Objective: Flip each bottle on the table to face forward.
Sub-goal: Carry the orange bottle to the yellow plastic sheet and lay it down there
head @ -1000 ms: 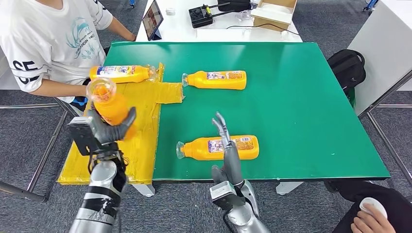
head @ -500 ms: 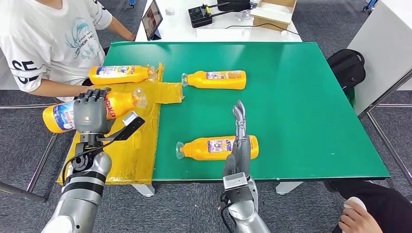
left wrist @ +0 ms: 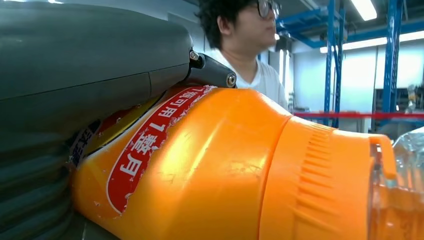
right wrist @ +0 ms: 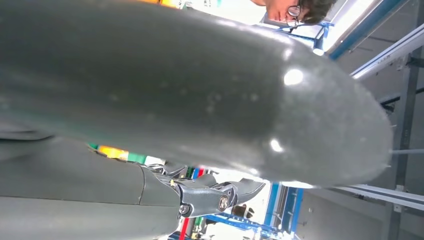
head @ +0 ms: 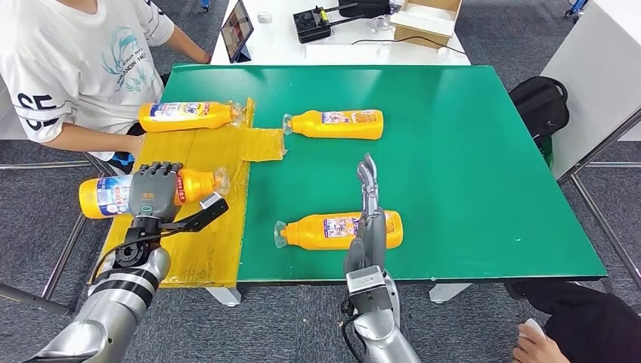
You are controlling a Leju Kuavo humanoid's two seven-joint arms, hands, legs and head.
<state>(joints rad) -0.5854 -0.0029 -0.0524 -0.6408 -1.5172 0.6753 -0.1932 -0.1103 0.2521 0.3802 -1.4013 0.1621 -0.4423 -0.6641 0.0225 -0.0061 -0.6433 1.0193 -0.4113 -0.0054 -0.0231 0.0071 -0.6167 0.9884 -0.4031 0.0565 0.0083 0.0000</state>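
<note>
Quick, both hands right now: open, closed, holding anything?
Left hand: holding an orange bottle.
Right hand: open, fingers straight, holding nothing.

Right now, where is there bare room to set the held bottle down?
The left hand holds a bottle over the yellow sheet. The sheet's near half is bare, below the far-left bottle. The green table's right half is bare too. The middle is crowded: the right hand stands over the near bottle.

**Held bottle turned flat and lowered**

Swung the held bottle (head: 151,193) from cap-toward-camera to lying sideways in the left hand (head: 155,190), then lowered well down over the yellow mat (head: 219,155). Straightened the right hand (head: 370,208) above the near bottle (head: 332,231).
</note>
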